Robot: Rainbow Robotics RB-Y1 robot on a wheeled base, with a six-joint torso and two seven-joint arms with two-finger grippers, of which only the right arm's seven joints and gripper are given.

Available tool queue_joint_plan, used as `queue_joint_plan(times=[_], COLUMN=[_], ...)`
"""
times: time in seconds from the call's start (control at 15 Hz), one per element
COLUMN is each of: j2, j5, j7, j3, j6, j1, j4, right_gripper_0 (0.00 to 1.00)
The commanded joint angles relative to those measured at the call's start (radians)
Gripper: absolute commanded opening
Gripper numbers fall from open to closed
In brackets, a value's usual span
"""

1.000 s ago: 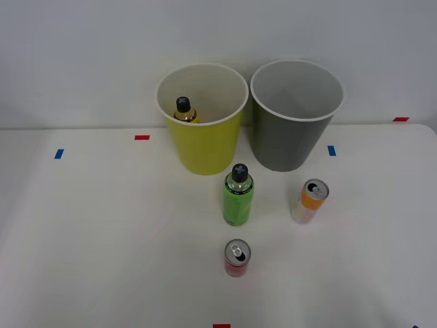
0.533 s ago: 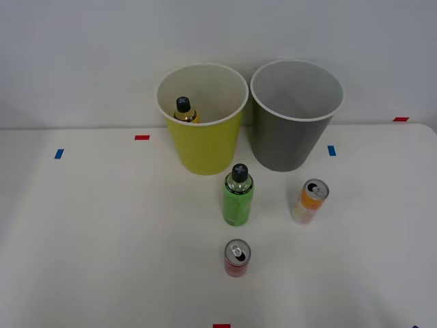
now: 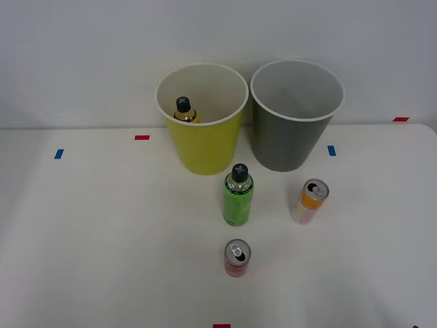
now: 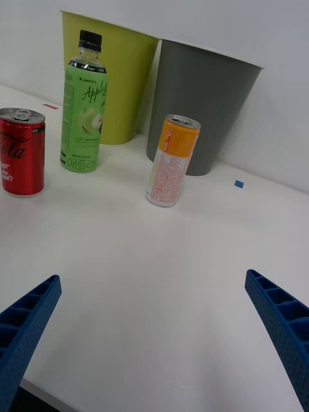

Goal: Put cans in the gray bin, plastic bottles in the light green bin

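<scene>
**Entry: right claw and sorting items, bench top**

- Right claw [image 4: 154, 341]: spread wide, its 2 blue ribbed fingers [image 4: 26, 328] at opposite sides, nothing between them. It sits low over the bench [image 4: 161, 270], aimed toward the bins.
- Orange-and-white can [image 4: 170, 161]: straight ahead of the claw, well apart from it, standing upright on the bench. Long axis vertical, silver pull-tab top up. Just beyond it stands the gray bin [image 4: 199, 103], with nothing seen inside in the front view.
- Green bottle [image 4: 84, 103]: ahead and off to the side of the claw, upright, black cap up, long axis vertical, in front of the light green bin [image 4: 122, 77].
- Red can [image 4: 20, 151]: further to that side and nearer the claw than the bottle, upright, tab up.
- Golden yellow bottle [image 3: 183, 111]: already inside the light green bin, cap up, leaning near the wall.

**Risks, as judged**

1. Slim upright cans tip easily; a finger that brushes 1 side first would probably topple the orange-and-white can and let it roll.
2. An off-centre closing could squeeze the round wall sideways out of the grip.
3. The gray bin is close behind the can; overshooting the approach may knock it.
4. The 2 bins stand touching or nearly so; a release near the shared rims could drop a can in the wrong bin.
</scene>
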Motion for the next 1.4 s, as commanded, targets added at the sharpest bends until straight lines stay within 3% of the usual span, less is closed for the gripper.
queue_joint_plan(times=[0.07, 0.73, 1.0, 1.4], j2=[0.000, 0.020, 0.018, -0.041], j5=[0.000, 0.003, 0.060, 0.055], j7=[0.000, -0.002, 0.017, 0.061], j3=[0.000, 0.015, -0.026, -0.017], j6=[0.000, 0.011, -0.037, -0.003], j1=[0.000, -0.034, -0.091, -0.140], j4=[0.000, 0.034, 0.048, 0.048], right_gripper_0=[1.00, 1.00, 1.00, 1.00])
